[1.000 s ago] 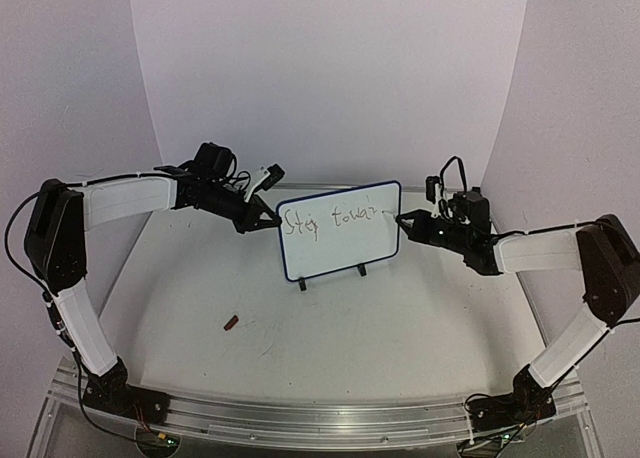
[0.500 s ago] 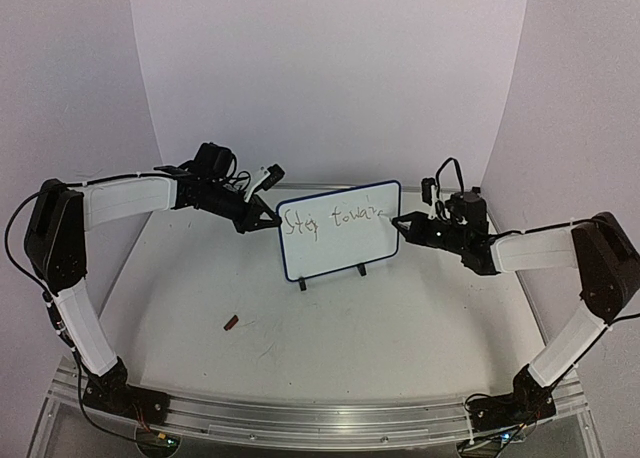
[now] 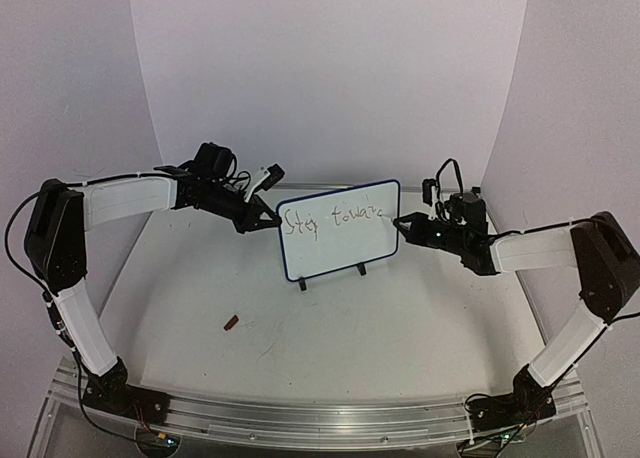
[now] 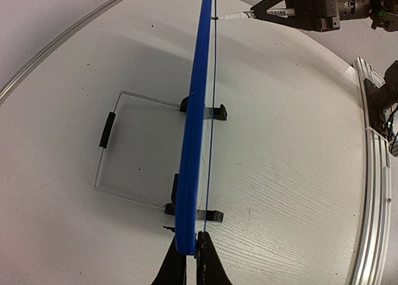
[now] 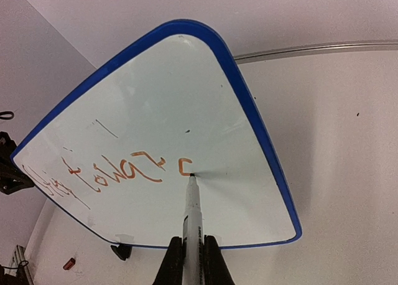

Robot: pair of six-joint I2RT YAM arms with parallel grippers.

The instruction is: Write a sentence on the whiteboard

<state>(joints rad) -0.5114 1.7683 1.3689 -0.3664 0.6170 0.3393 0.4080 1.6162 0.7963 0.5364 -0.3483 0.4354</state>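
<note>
We see a small white rectangular whiteboard (image 3: 345, 253) with rounded corners and a thin blue frame. It stands upright on two small black feet (image 3: 302, 284), toward the far side of the white table (image 3: 400, 338). Along its upper part runs a single line of thin orange-brown cursive handwriting (image 3: 330, 220). We read it roughly as "Stay towar", followed by a small hooked stroke; the last letters are too small for us to be sure.

The left arm (image 3: 125, 198) reaches in from the left. The left jaws are clenched on the board's left edge, and in the left wrist view the board runs edge-on between them, with one jaw on each face.

The right arm (image 3: 535, 250) comes in from the right. The right jaws grasp a slim white marker pen (image 5: 194, 219) by its barrel. Its dark tip touches the writing face right at the end of the hooked stroke, in the right part of the board.

Behind the board, a thin wire loop with a black sleeve (image 4: 107, 129) lies flat on the table, joined near the feet. A small reddish-brown object (image 3: 231, 323) lies on the table, nearer to us and to the left, well apart from the board. We cannot tell what it is.
</note>
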